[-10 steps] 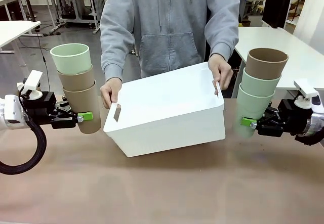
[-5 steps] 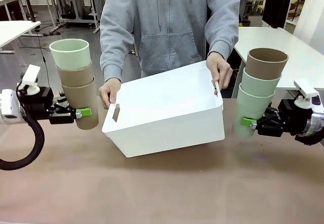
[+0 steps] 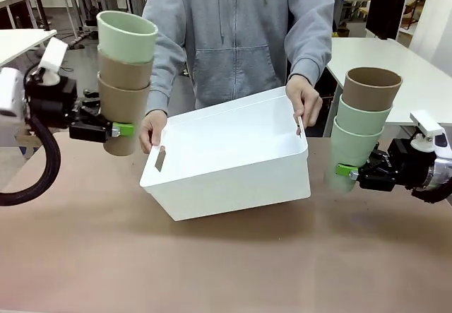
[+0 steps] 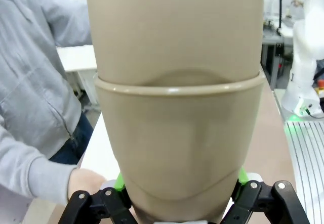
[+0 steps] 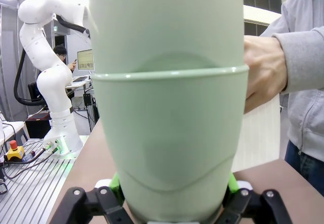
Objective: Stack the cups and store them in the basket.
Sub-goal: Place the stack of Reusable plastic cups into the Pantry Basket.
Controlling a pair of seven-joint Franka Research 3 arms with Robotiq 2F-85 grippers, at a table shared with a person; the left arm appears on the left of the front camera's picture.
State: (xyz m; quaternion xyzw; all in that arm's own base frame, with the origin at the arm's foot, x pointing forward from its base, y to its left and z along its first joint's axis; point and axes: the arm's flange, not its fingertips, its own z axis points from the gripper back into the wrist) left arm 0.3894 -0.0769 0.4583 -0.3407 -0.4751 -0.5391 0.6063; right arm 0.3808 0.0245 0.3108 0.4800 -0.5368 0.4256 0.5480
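Left pincer (image 3: pixel 119 133): black with green pads, clamped on the bottom cup of the left stack (image 3: pixel 124 80); held up in the air at 9 o'clock of the basket (image 3: pixel 233 179).
Left stack: three tall matte cups, one pale mint green on top of two tan-brown ones; leaning a little toward 1 o'clock, well above the brown table (image 3: pixel 226 270).
Basket: big white plastic bin with smooth walls and handle holes, in the middle of the table; tipped up, open top facing the robot, nothing seen inside.
Person's hands: one hand (image 3: pixel 152 131) on the rim at 9 o'clock, other hand (image 3: pixel 305 101) on the rim at 2 o'clock.
Right stack (image 3: pixel 361 133): one tan-brown cup on top of two mint green ones; just beside the basket at 3 o'clock.
Right pincer (image 3: pixel 346 172): clamped on the bottom mint cup, held up above the table.
Step now: stacking looks done; putting away likely just starting, left stack first.
Next move: carry the left stack toward 3 o'clock over the rim, lower it inside, then let go; mind the hand on the rim and the leaning cups.
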